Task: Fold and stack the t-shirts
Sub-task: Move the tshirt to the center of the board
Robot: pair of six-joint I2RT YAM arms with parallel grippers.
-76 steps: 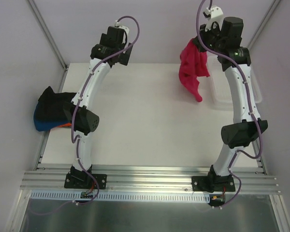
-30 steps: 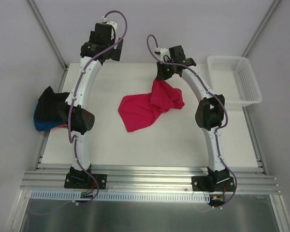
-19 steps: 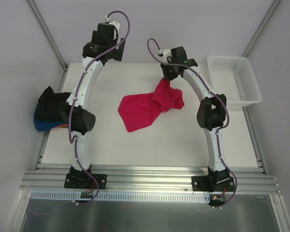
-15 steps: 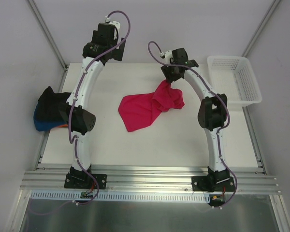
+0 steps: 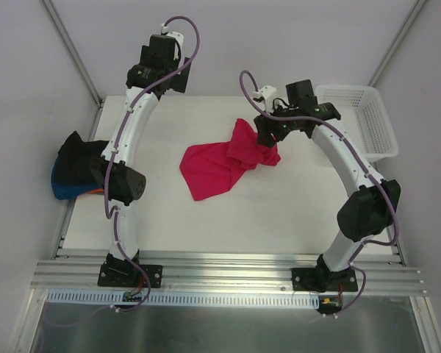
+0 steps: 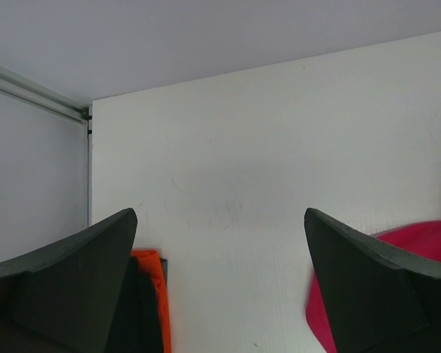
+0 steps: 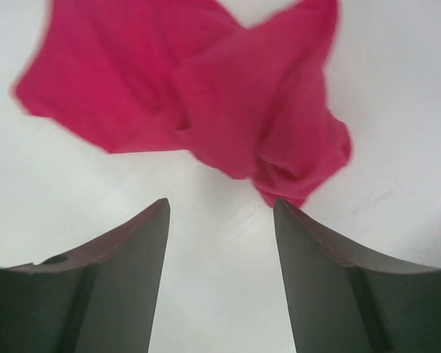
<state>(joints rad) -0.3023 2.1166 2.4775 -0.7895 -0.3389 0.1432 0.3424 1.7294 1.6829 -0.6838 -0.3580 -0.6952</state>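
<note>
Crimson-pink t-shirt (image 5: 219, 168) lies crumpled at the centre of the table (image 5: 294, 213), wadded at its 3 o'clock end; black, blue and orange shirts (image 5: 73, 173) are heaped at 9 o'clock. Right gripper (image 7: 220, 207) is well above the wad, jaws parted, empty. Likely next is flattening: pinch one hem corner, not the wad, and draw outward. Left gripper (image 6: 219, 215) is at 11 o'clock, spread wide, empty. A few seconds ago the right one clenched that wad; the left hasn't moved.
</note>
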